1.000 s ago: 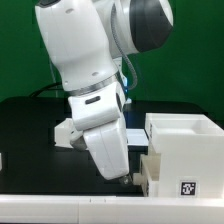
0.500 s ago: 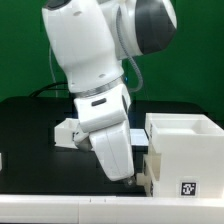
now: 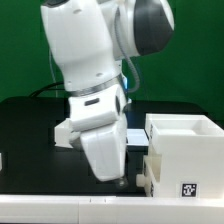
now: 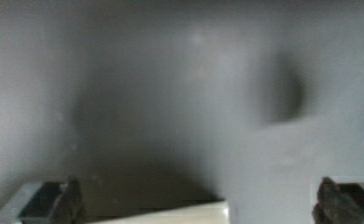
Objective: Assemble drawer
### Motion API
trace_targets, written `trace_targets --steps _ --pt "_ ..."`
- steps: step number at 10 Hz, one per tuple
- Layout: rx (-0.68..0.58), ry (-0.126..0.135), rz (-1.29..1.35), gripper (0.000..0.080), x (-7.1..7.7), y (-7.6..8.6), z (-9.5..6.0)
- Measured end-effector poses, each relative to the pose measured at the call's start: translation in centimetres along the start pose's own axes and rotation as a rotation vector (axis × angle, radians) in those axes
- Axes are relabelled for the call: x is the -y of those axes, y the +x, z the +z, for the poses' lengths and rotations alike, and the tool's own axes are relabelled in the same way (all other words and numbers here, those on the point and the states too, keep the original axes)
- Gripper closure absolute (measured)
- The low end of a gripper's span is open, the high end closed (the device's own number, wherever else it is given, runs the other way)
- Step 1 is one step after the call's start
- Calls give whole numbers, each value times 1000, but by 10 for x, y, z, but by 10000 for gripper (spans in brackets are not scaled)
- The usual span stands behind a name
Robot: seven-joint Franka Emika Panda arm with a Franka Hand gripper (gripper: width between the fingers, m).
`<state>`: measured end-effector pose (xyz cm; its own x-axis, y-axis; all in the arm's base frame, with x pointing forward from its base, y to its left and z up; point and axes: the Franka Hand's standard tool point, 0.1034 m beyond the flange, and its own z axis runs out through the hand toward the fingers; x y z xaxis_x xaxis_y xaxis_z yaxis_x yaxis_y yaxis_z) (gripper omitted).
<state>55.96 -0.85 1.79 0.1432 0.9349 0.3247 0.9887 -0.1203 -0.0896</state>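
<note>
The gripper point(image 3: 119, 180) hung low over the black table point(image 3: 30, 120), close to its front edge. In the wrist view its fingers point(image 4: 46, 200) were spread wide apart, with nothing gripped between them. Only a blurred grey surface and a pale strip showed there, and I could not tell what they were.

Compared with half a second before, the hand had drawn back a little toward the exterior view's left, away from the casing point(image 3: 185, 150), which itself had not moved. The casing stood upright just beside the gripper, on the exterior view's right, with its tag point(image 3: 187, 186) facing the camera. Farther back, behind the arm, lay a shallow tray point(image 3: 63, 131), untouched.

I judged that one drawer was already in the casing, and the hand was backing off after pushing it in.
</note>
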Motion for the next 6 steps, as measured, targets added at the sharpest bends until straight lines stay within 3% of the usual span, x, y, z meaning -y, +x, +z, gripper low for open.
trace_targets --steps 3,6 --pt "36 -45 88 150 10 -7 -30" --pt "40 -47 95 150 12 -13 -33"
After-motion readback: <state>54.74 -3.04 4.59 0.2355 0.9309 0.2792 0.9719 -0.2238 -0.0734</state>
